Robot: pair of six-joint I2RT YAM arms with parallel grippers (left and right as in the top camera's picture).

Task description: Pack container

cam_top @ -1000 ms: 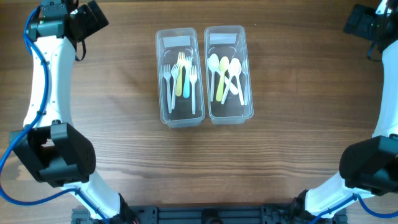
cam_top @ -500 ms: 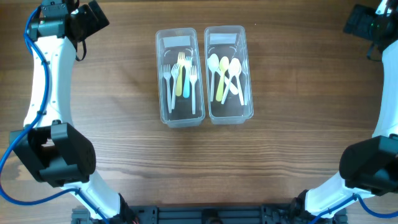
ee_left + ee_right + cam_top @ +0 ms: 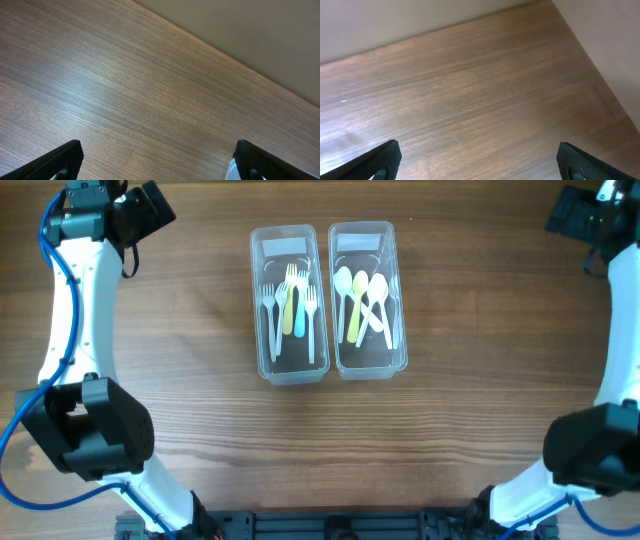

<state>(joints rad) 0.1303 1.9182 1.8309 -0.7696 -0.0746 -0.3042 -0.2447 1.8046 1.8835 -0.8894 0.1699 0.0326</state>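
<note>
Left gripper (image 3: pixel 159 161): I read it at the far left corner of the table (image 3: pixel 200 430), fingers spread wide, holding nothing, bare wood beneath.

Mid-table, two clear containers stand side by side, both open-topped.
- Left container (image 3: pixel 290 370): forks (image 3: pixel 292 305) in white, yellow and blue, lying lengthwise.
- Right container (image 3: pixel 368 362): spoons (image 3: pixel 362 300) in white and yellow, some crossed.

Right gripper (image 3: pixel 479 161): far right corner, fingers spread wide, empty, well apart from both containers.
</note>
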